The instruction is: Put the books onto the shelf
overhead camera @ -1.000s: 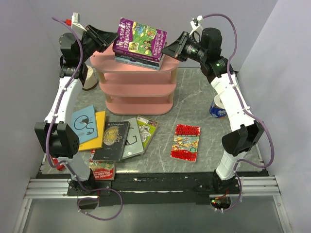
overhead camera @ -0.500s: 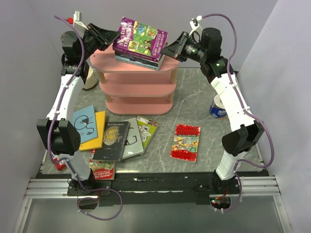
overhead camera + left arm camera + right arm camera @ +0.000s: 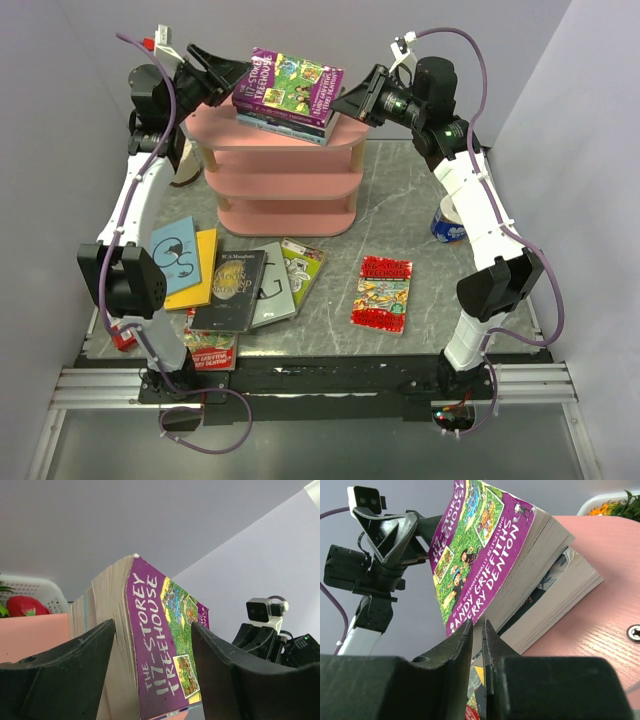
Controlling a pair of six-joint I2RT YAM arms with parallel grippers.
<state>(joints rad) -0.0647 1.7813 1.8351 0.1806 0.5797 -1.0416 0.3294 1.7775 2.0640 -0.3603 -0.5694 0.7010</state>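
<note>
Glossy paperback (image 3: 292, 82), matt pink shelf (image 3: 290, 182)

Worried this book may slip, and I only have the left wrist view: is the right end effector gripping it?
Observer: It appears not; the right end effector is only up against the purple book's near corner.
Operator: Is the book lying flat?
Observer: No, it is tilted, with a gap above the book beneath.
Operator: Any books not yet shelved?
Observer: Yes, a red book, for one, lies alone in front of the shelf.
</note>
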